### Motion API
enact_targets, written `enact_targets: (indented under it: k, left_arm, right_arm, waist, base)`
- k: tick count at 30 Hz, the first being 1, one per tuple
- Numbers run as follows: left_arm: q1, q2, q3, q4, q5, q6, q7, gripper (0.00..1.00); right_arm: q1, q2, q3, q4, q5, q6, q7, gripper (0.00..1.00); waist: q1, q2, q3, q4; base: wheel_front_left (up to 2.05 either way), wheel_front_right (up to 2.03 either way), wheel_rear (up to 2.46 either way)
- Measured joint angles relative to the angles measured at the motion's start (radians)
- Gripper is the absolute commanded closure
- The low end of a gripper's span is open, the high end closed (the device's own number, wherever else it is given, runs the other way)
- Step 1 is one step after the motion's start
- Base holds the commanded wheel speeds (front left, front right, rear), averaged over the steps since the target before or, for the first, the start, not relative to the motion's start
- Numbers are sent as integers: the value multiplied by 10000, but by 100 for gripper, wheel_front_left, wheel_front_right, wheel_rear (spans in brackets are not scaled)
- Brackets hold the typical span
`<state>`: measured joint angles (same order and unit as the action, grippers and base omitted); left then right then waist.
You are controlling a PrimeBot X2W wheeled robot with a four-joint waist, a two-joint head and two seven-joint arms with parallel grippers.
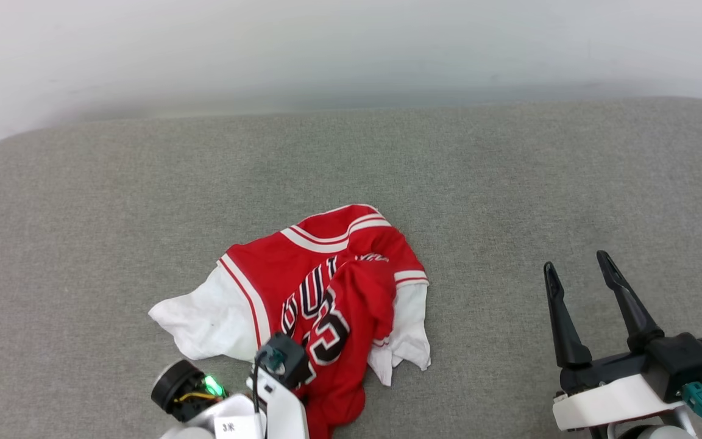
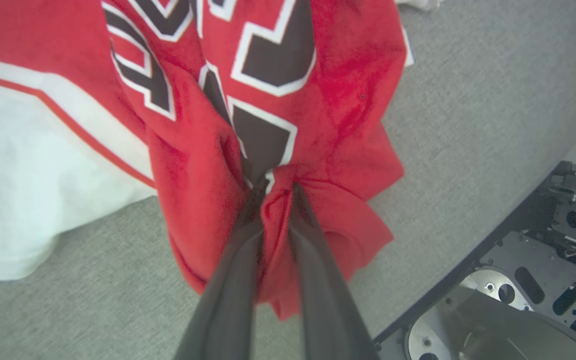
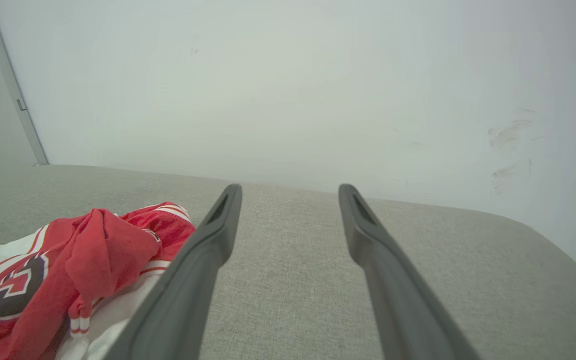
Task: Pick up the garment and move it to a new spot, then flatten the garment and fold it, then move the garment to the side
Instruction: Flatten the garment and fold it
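Grey cushion (image 1: 509, 183): L fingers (image 2: 233, 280), angled down, clamp garment (image 1: 320, 274); R fingers (image 1: 562, 317) spread, hovering aside.

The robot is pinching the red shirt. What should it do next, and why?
Probably lift the left gripper a little: its fingers are closed on bunched red cloth of the garment, which lies crumpled on the grey cushion and has to go to a new spot. The right gripper hangs open, off to the side.

A grey, fabric-covered table (image 1: 509, 183) with rounded corners sits before a plain pale wall (image 1: 351, 49). Faint scuff marks (image 3: 510, 150) show on the wall under soft, even light.
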<state>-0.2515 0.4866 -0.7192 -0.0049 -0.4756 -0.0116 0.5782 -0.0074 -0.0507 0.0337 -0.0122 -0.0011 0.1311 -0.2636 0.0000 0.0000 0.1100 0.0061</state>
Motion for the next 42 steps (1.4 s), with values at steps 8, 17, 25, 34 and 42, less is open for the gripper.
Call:
enact_targets:
  k: [8,17,25,34,42]
  left_arm:
    - [392,-222,-370,920,176,157,-309,0]
    - [205,-456,500,970,328,635,-2769,0]
    - [-44,-244,1925,305,849,1352,-6349,0]
    - [1210,-198,3264,-416,1791,2416,-8383,0]
    - [1921,-813,4305,-1202,2460,2027,-8412,0]
  right_arm:
    - [123,0,90,46,-6,0,0,0]
    - [192,0,-15,44,-96,0,0,0]
    - [311,0,-151,-63,-176,0,0,0]
    - [314,-2,-42,-224,-493,0,0,0]
    - [-53,-1712,2458,403,570,0,2140,0]
  waist:
    - [0,0,-163,-4]
    - [0,0,-298,66]
    - [0,0,-510,310]
    - [0,0,-483,364]
    - [-1,0,-238,547]
  base:
    - [0,0,0]
    - [0,0,0]
    - [0,0,0]
    - [0,0,0]
    - [0,0,0]
